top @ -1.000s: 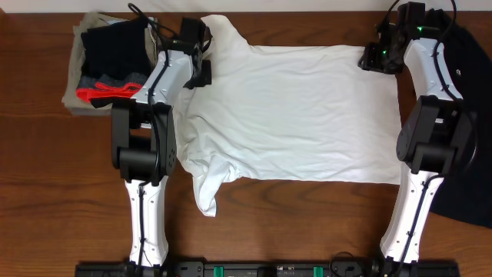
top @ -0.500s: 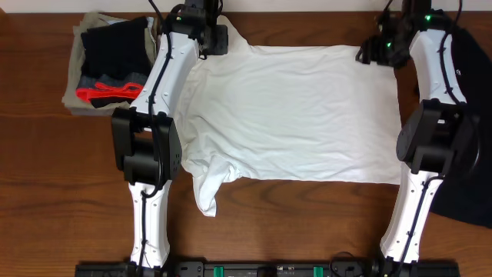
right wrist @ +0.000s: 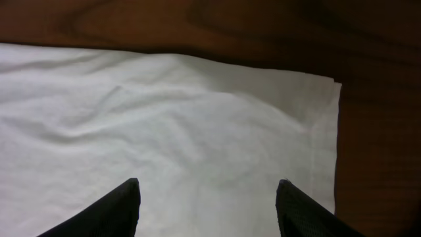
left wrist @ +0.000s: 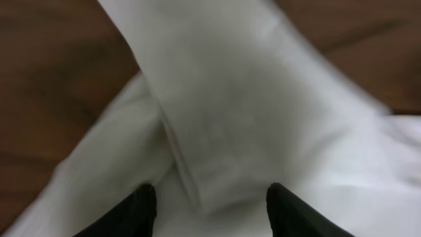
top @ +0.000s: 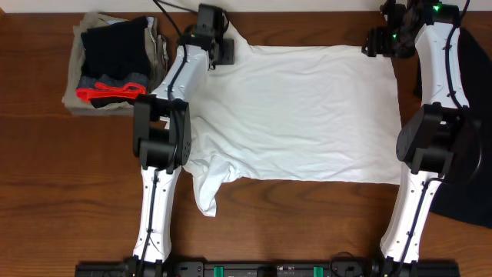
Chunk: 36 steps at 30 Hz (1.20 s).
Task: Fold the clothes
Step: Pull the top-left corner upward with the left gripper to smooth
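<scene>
Overhead, the white T-shirt [top: 307, 108] is lying spread across the wooden surface [top: 307, 223], collar end toward the robot's left and hem toward its right. It is probably laid out flat like this so that the first fold has clean edges to work from.

The left end effector [top: 223, 52] is hovering at the far left corner, over the far sleeve [top: 234, 35]. In the left wrist view its fingers [left wrist: 141, 210] are standing apart, with a doubled-over strip of that sleeve [left wrist: 217, 112] lying beneath and between them. Nothing is being pinched.

The right end effector [top: 378, 42] is sitting at the opposite far corner. Its wrist view shows the fingers [right wrist: 112, 210] spread wide above the hem corner [right wrist: 325, 99], which is resting flat on the wood, so this one is empty too.

Both arms appear to be lining up on the shirt's far edge. From there a paired grasp could carry that edge toward the robot.

The near sleeve [top: 207, 185] is bunching and trailing off the body, so it will likely need tucking in or smoothing.

A stack of folded garments [top: 115, 61] is waiting at the far left. The black shirt [top: 478, 85] is lying crumpled at the right edge behind the right arm, seemingly parked there to keep the working area free until its turn.
</scene>
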Available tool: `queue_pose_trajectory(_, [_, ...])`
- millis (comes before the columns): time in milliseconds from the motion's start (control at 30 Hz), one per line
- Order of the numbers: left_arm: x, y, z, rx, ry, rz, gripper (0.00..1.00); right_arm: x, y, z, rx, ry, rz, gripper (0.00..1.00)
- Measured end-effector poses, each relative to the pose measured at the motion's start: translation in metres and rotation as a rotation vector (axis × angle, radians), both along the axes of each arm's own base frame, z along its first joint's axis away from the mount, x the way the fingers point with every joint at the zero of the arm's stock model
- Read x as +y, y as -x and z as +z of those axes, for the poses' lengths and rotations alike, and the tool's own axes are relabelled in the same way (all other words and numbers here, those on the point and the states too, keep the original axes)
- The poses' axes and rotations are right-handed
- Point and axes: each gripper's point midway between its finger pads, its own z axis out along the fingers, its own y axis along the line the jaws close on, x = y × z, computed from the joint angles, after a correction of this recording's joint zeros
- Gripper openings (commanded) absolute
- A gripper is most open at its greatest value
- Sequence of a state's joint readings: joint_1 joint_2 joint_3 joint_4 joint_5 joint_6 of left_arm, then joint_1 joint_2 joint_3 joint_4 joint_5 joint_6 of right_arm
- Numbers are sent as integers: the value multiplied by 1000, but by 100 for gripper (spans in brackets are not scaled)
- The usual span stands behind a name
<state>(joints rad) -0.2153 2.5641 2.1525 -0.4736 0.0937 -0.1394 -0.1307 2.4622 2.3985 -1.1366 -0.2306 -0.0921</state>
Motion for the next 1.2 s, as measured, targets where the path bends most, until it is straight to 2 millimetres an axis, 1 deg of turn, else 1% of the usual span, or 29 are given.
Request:
queue_pose_trajectory(33, [-1, -3, 2, -11, 9, 4, 58, 0, 0, 0, 2, 1, 0, 64])
queue_pose_trajectory(233, [-2, -3, 2, -9, 24, 21, 58, -2, 1, -1, 6, 11, 0, 64])
queue_pose_trajectory(333, [-2, -3, 2, -9, 29, 28, 56, -2, 1, -1, 7, 14, -1, 64])
queue_pose_trajectory(400, [-2, -4, 2, -10, 33, 33, 49, -2, 1, -1, 7, 15, -1, 64])
queue_pose_trajectory(433, [-2, -4, 3, -11, 35, 36, 41, -2, 1, -1, 6, 15, -1, 63])
queue_pose_trajectory(533, [-2, -5, 3, -14, 36, 35, 28, -3, 1, -1, 7, 18, -2, 63])
queue_pose_trajectory(633, [-3, -5, 3, -14, 36, 36, 22, -3, 1, -1, 6, 19, -1, 63])
queue_pose_trajectory(700, [-3, -5, 3, -14, 36, 36, 15, -3, 1, -1, 6, 20, -1, 63])
queue_pose_trajectory(767, [-3, -5, 3, -14, 37, 36, 11, -3, 1, -1, 5, 20, -1, 63])
queue_pose_trajectory(933, [-3, -5, 3, -14, 36, 35, 6, -3, 1, -1, 6, 21, -1, 62])
queue_pose_trajectory(1100, [-3, -5, 3, -15, 35, 34, 6, -3, 1, -1, 6, 22, -1, 62])
queue_pose_trajectory(1200, [-2, -4, 3, -11, 34, 35, 6, -3, 1, -1, 5, 22, -1, 59])
